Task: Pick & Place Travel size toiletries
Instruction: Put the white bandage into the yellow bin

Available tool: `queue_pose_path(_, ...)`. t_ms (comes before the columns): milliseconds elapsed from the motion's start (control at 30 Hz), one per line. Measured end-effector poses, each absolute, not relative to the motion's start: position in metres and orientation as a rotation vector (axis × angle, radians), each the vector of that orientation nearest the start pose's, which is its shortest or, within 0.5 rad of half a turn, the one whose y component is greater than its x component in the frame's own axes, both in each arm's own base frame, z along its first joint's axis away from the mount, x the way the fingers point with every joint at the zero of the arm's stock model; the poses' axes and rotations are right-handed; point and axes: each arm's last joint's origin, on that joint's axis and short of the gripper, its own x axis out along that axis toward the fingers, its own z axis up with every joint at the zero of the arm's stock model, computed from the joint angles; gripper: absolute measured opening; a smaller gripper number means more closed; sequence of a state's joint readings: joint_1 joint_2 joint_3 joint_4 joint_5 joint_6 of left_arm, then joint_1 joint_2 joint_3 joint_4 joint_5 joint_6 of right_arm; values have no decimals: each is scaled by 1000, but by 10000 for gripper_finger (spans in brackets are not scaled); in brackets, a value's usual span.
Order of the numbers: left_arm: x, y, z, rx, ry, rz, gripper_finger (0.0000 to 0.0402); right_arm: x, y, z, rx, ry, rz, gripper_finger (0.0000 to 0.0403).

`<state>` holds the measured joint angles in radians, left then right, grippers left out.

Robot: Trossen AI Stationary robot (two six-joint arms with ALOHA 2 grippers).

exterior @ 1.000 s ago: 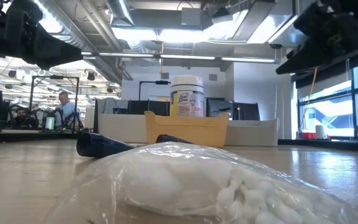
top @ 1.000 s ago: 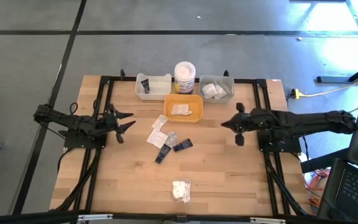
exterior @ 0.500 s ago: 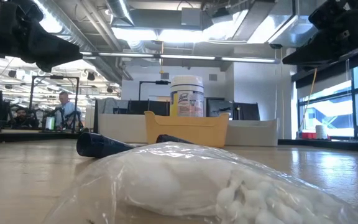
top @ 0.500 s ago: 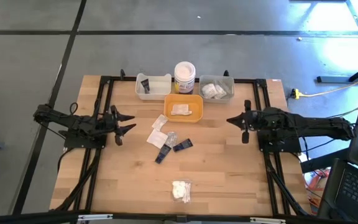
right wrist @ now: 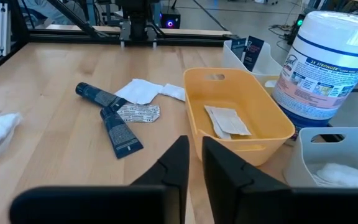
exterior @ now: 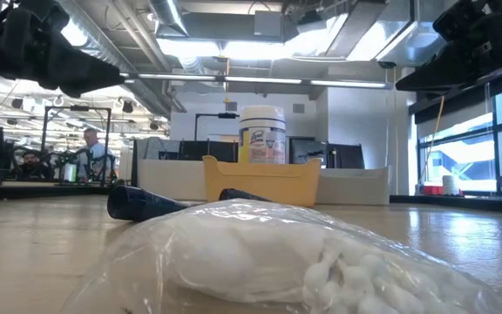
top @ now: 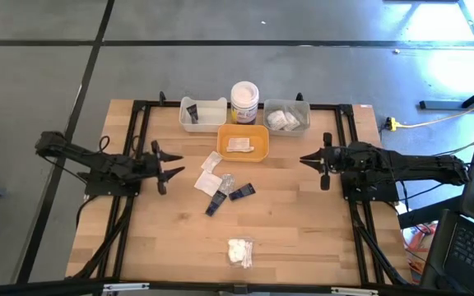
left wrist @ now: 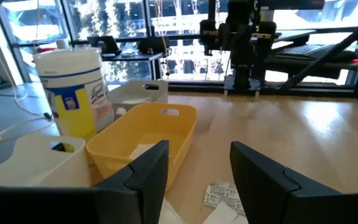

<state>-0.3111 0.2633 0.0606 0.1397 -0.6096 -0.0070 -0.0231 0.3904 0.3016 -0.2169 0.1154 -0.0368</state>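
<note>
Two dark arms here, matte black all over, built from slim jointed links with chunkier housings where the joints sit. The left arm [top: 89,164] ends in a gripper [top: 174,168] with two pointed black fingers [left wrist: 143,174], broad and flat-faced with bevelled edges seen up close. The right arm [top: 401,167] looks thicker and blockier along its length, and its gripper [top: 304,160] carries the same smooth, angular black fingers [right wrist: 173,165]. No markings can be made out.
</note>
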Motion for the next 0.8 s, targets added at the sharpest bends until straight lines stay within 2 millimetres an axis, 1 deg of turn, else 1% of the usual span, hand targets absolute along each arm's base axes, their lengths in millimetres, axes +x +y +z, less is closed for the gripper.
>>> queue_pose_path(133,116,-21,177,46,90,275,169,117,-6,213,-51,308,-132,55)
queue_pose_path(433,139,-29,189,96,200,237,169,117,-6,213,-50,308,-131,70)
queue_pose_path(600,152,-34,191,109,266,202,169,117,-6,213,-49,308,-131,78)
queue_pose_path(800,174,-40,197,134,329,204,169,117,-6,213,-49,308,-131,87)
